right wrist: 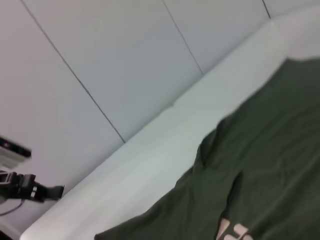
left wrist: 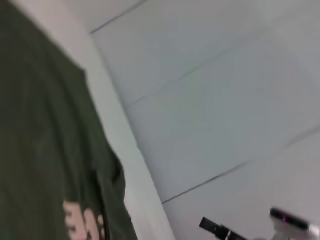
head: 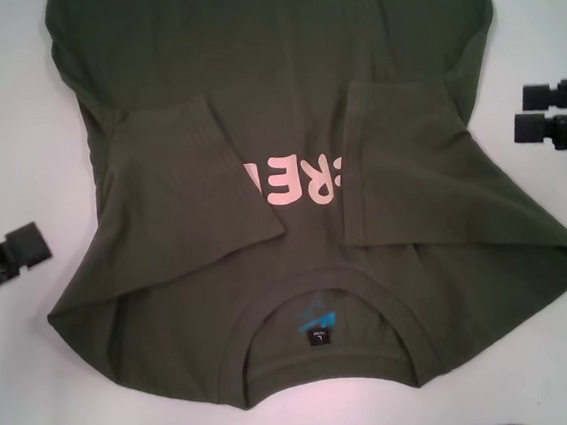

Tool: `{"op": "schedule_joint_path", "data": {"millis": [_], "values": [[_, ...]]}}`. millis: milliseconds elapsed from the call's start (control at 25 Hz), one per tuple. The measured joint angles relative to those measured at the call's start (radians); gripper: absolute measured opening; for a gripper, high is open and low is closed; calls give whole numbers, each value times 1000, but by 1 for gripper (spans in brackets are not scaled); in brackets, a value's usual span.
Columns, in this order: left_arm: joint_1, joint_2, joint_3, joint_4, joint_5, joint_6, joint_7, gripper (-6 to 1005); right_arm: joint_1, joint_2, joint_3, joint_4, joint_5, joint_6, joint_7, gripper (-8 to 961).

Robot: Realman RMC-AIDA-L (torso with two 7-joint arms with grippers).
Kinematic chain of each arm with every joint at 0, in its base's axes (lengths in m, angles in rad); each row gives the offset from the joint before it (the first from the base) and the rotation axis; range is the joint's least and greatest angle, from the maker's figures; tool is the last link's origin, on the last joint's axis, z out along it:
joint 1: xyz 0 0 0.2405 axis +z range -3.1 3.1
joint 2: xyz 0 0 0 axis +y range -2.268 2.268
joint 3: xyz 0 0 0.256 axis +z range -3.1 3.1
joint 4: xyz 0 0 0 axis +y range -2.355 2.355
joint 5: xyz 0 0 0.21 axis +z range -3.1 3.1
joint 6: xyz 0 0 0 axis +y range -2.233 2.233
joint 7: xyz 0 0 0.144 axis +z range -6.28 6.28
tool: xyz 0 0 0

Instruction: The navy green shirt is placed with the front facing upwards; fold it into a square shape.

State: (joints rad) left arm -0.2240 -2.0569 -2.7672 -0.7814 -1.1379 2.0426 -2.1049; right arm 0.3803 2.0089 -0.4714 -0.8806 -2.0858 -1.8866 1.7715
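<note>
Two sleeves already lie folded inward across the chest of the navy green shirt (head: pixel 290 172), which is spread front-up on the white tabletop (head: pixel 3 119) with its collar (head: pixel 327 354) at the near edge and its body running off the far edge of the head view. The left gripper (head: pixel 11 254) sits clear of the cloth on the left and the right gripper (head: pixel 555 111) clear on the right; the right jaws stand apart and hold nothing, while the left jaws are also empty, though whether they are open or closed cannot be told. The next fold likely brings the sides or the hem over, and it would go best with both grippers pinching matching points on opposite edges and moving together, so the cloth lands flat and the tucked sleeves stay put. The shirt is dark olive, soft and faintly creased, with pale pink lettering (head: pixel 291 182) partly covered by the sleeves and a small black neck label (head: pixel 318 332) under blue print.
</note>
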Motion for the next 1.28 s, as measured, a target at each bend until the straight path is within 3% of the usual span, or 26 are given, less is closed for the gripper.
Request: {"op": "schedule_joint_path", "data": {"millis": [320, 520, 760, 1280], "values": [[73, 12, -4, -13, 112, -33, -188, 608, -12, -2, 13, 7, -6, 2, 14, 863], [51, 10, -5, -3, 231, -85, -204, 609, -9, -13, 14, 8, -7, 6, 16, 863], [28, -6, -4, 4, 255, -180, -220, 608, -9, -14, 17, 8, -8, 14, 17, 863], [1, 12, -3, 36, 265, -271, -248, 607, -12, -15, 33, 8, -5, 22, 17, 863]]}}
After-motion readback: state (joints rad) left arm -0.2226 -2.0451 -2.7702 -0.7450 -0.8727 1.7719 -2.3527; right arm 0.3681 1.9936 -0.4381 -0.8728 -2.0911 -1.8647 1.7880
